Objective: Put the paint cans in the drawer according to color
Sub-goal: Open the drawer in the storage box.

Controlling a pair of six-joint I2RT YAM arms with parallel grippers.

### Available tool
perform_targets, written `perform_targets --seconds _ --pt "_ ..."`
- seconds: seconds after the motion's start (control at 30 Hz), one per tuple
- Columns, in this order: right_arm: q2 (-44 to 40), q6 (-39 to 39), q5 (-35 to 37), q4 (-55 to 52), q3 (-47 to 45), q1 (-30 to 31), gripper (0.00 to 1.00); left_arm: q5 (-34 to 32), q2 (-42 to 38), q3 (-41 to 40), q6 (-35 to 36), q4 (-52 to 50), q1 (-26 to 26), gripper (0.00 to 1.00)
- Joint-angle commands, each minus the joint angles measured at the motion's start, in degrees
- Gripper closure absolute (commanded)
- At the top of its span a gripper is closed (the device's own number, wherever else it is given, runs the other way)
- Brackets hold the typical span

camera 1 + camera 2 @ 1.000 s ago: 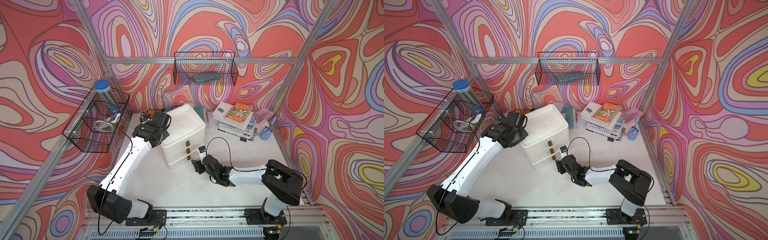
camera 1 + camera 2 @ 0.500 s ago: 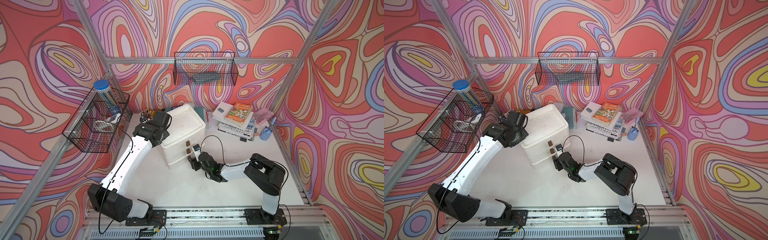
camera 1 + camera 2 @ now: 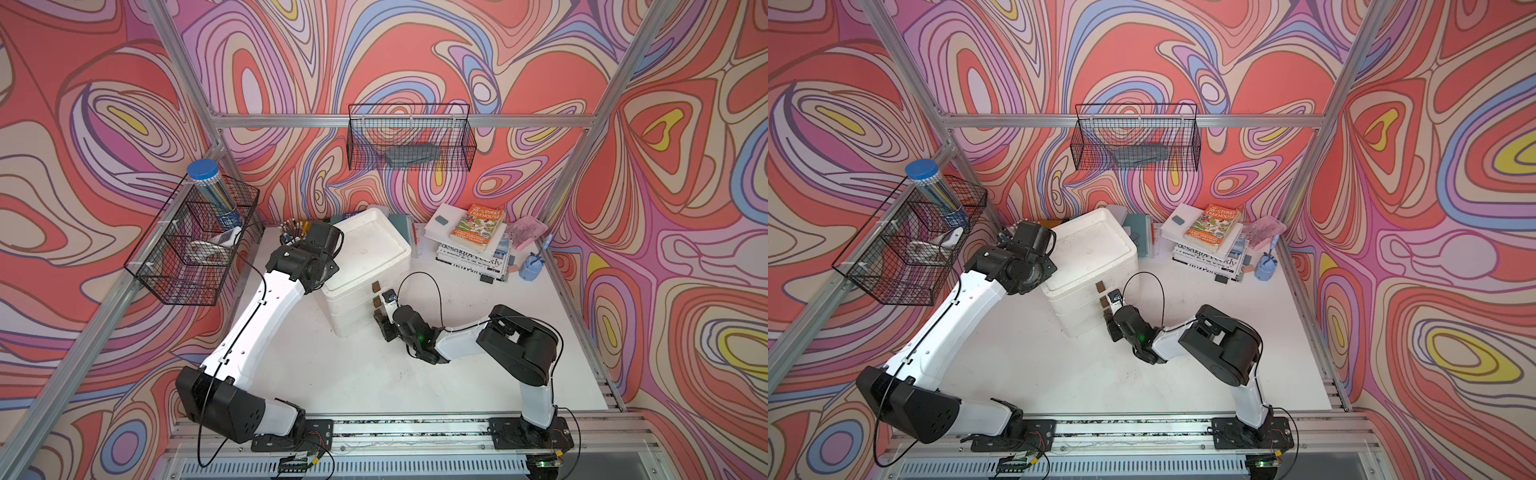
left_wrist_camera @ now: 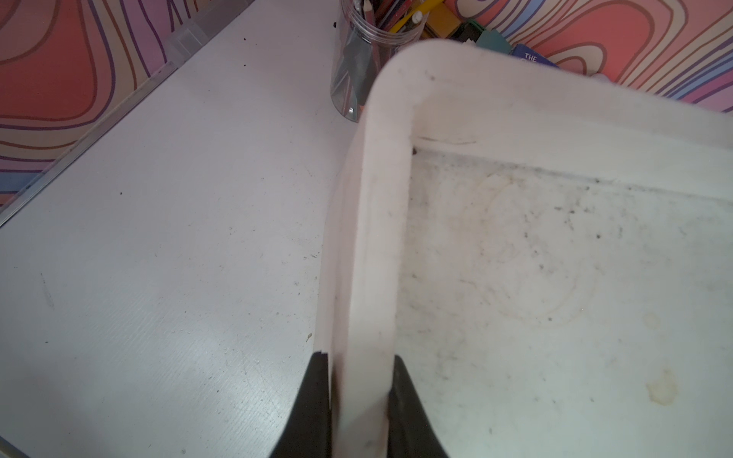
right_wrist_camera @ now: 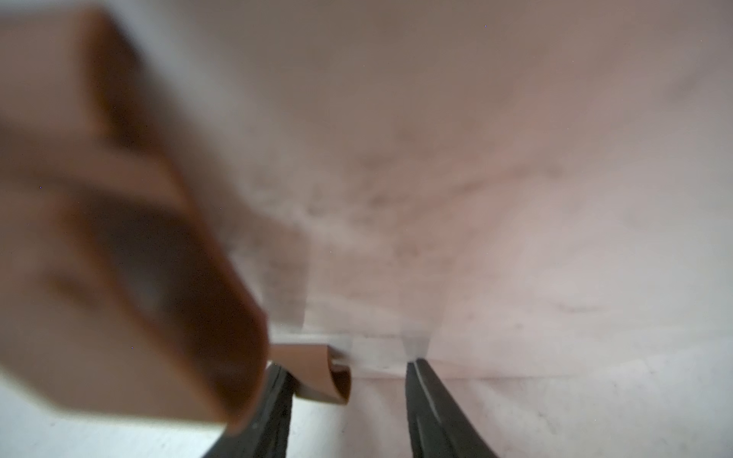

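Swirling red, pink and lilac walls close round a white tabletop [image 3: 353, 374]. We read the clock from the top views, with twelve at the back wall. Near the middle stands a white plastic drawer unit [image 3: 365, 249]. Its stacked drawers are shut, and small brown handles [image 3: 376, 286] run down the front that faces four o'clock.

Our left claw [image 4: 359, 357] is clamped on the unit's raised top rim at its nine o'clock side, one black finger [image 4: 313, 396] outside the rim and one inside. Our right claw [image 5: 346, 365] lies low against the drawer front at five o'clock, with its jaws narrowly apart. A brown handle [image 5: 317, 372] sits between them, just beside one finger and clear of the other.

Where the paint cans are we cannot tell. A clear jar of pencils [image 4: 369, 59] stands at eleven o'clock of the unit, and a stack of books and magazines [image 3: 473, 245] at two.
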Motion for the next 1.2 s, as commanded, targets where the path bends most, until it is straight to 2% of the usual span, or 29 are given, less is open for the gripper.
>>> perform_targets --seconds 0.0,0.3,0.47,0.87,1.17 --pt "-0.45 0.61 0.58 4.31 -0.48 -0.3 0.62 2.12 3.82 -2.16 -11.4 0.79 0.59 0.93" --pt "-4.09 0.95 -3.83 4.18 -3.38 -0.34 0.91 1.96 4.05 -2.04 -11.7 0.8 0.6 0.93" --pt "-7.67 1.32 -6.35 2.33 -6.31 0.14 1.0 1.63 4.06 -2.12 -11.75 0.82 0.58 0.93" --pt "-17.42 1.06 -9.93 -6.77 -12.4 2.47 1.0 1.52 4.37 -2.16 -11.88 1.21 0.6 0.93" --pt "-21.37 1.6 -11.1 -11.12 -14.76 3.13 1.0 1.64 4.51 -2.17 -11.84 1.39 0.59 0.93"
